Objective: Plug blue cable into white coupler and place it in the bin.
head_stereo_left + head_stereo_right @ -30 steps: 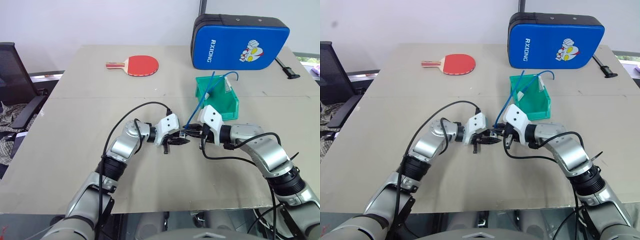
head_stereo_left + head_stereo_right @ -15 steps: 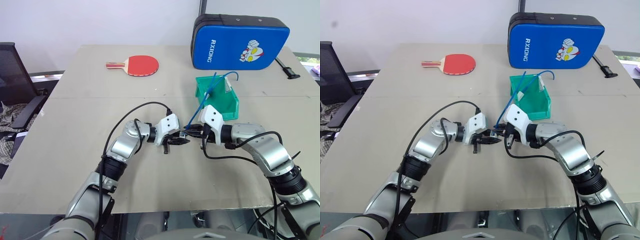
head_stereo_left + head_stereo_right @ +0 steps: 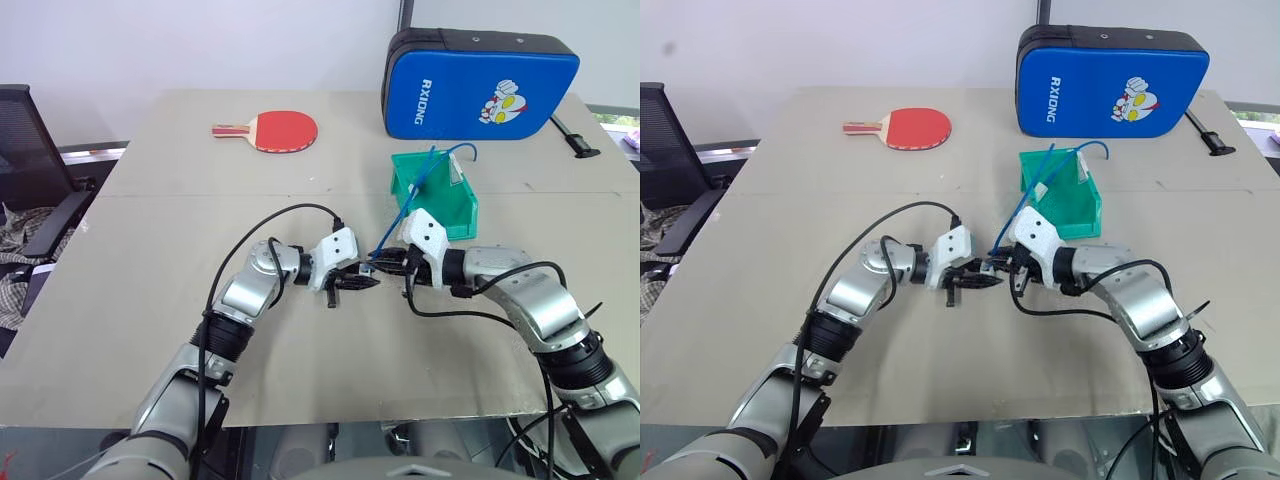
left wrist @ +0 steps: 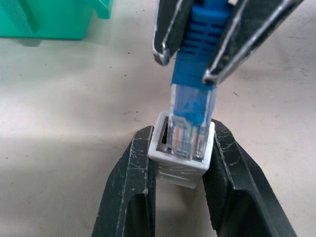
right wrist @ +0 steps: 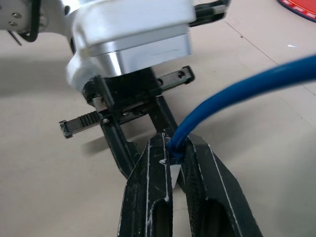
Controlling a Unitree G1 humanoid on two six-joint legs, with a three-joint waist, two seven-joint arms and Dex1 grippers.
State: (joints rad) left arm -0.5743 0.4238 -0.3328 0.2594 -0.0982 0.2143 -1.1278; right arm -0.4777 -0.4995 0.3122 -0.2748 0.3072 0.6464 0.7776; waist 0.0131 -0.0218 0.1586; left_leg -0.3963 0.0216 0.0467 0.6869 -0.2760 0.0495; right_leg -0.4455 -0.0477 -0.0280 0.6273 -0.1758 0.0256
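Over the middle of the table my two grippers meet tip to tip. My left gripper is shut on the white coupler, a small white block held between its black fingers with the socket facing the other gripper. My right gripper is shut on the blue cable just behind its plug. The clear plug tip sits in the mouth of the coupler's socket. From the right gripper the cable rises back over the green bin, which stands just behind the grippers.
A large blue padded case stands at the back right, with a black strap beside it. A red table-tennis paddle lies at the back left. A black chair stands off the table's left edge.
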